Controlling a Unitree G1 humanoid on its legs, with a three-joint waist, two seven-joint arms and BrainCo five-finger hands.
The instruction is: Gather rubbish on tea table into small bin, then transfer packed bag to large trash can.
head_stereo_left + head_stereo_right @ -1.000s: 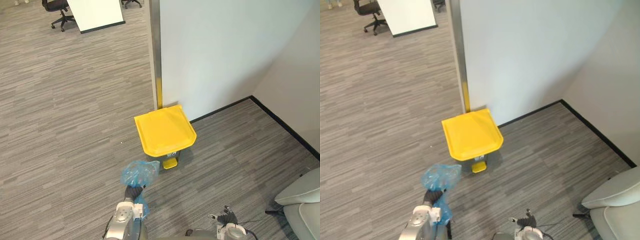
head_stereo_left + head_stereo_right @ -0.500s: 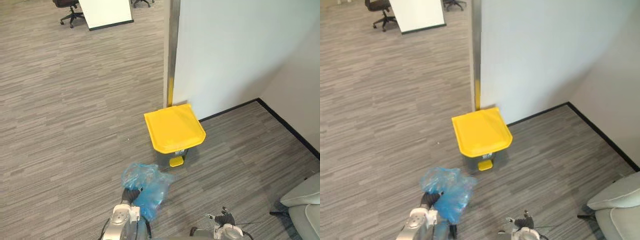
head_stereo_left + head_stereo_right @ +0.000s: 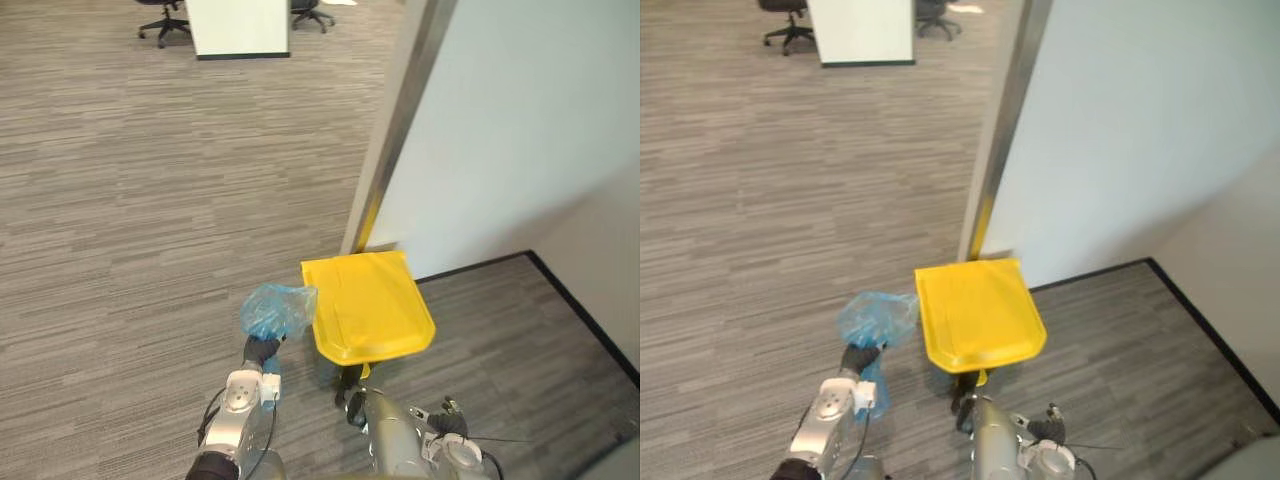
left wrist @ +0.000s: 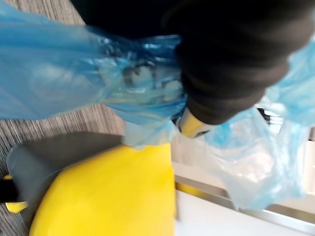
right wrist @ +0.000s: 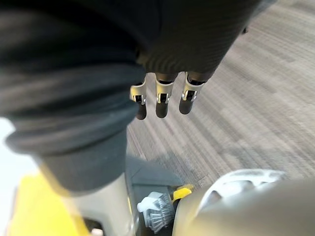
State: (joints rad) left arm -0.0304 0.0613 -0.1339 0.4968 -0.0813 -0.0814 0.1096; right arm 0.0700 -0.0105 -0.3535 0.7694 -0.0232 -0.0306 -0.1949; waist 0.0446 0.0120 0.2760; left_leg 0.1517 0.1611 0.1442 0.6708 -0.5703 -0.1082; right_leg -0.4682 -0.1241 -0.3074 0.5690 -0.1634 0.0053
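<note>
Approach made: large trash can brought nearer than second ago, view shifted.
Blue bag clutched in curled left hand, lifted just beside can's left edge.
Yellow lid shut; opening judged needed before drop.
Right hand slack, empty, before can.

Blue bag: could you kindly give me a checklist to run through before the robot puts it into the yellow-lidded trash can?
1. Blue bag gripped by left hand: ok.
2. Yellow lid open: not ok, it lies shut.
3. Bag over the lid: not ok, it sits beside the lid's left edge.
4. Right hand free: ok, its fingers hold nothing.
5. Bag tied shut: cannot tell.
</note>
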